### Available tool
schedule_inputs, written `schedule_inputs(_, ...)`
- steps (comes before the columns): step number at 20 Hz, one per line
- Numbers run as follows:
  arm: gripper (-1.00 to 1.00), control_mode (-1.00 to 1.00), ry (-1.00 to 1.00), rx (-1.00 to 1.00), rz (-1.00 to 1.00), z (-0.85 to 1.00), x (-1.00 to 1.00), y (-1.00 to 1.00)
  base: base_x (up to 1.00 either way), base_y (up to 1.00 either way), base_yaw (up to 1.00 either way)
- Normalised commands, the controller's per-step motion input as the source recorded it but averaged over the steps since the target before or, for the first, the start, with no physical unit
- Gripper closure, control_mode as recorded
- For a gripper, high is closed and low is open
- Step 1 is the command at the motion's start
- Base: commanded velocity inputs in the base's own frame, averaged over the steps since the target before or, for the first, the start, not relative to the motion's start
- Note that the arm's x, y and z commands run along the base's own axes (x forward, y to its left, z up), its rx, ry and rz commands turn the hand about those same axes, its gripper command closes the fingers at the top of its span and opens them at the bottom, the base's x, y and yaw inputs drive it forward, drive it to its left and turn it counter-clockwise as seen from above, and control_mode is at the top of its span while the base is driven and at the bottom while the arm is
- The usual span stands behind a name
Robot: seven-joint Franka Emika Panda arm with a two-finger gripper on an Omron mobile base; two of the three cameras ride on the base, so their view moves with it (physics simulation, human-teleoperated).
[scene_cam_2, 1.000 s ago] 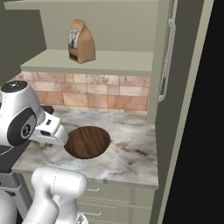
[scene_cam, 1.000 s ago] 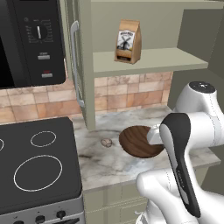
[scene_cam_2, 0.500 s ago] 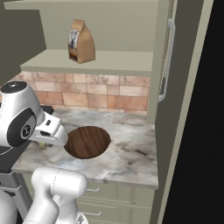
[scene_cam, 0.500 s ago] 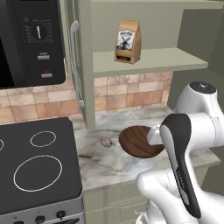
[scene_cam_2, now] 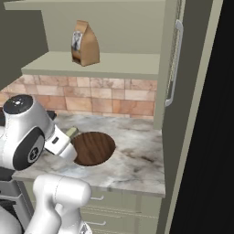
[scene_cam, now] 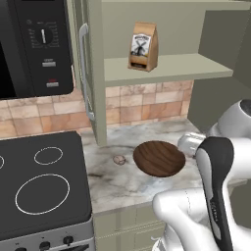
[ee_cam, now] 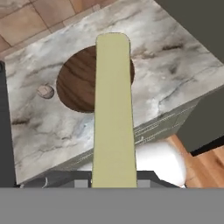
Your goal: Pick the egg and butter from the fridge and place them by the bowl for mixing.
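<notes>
Marble counter point(scene_cam: 122, 181) is carrying the bowl point(scene_cam: 159, 158), with the egg point(scene_cam: 119, 159) lying just beside it at nine o'clock in the left base view. Gripper point(ee_cam: 113, 181) is clamping the butter point(ee_cam: 113, 109) (long pale stick), hovering above the bowl. Coffee bag point(scene_cam: 143, 46) is standing on the shelf point(scene_cam: 166, 67).

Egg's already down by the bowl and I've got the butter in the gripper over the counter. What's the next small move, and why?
Probably lower the butter toward bare counter beside the bowl, then release. The gripper is shut on the stick, which hangs above the bowl, not beside it. The egg already lies on the marble at the bowl's stove side, so the opposite side looks like the safer spot.
</notes>
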Motion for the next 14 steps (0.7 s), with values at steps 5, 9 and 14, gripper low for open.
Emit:
schedule_inputs(5, 1.0, -1.0, 0.07, 0.0, -0.34, -0.02, 0.22, -0.34, 0.0, 0.0, 0.0)
schedule_inputs(9, 1.0, -1.0, 0.17, 0.0, -0.27, -0.07, 0.39, -0.38, 0.0, 0.0, 0.0)
schedule_inputs(14, 1.0, -1.0, 0.13, 0.0, -0.1, -0.1, 0.36, -0.49, 0.0, 0.0, 0.0)
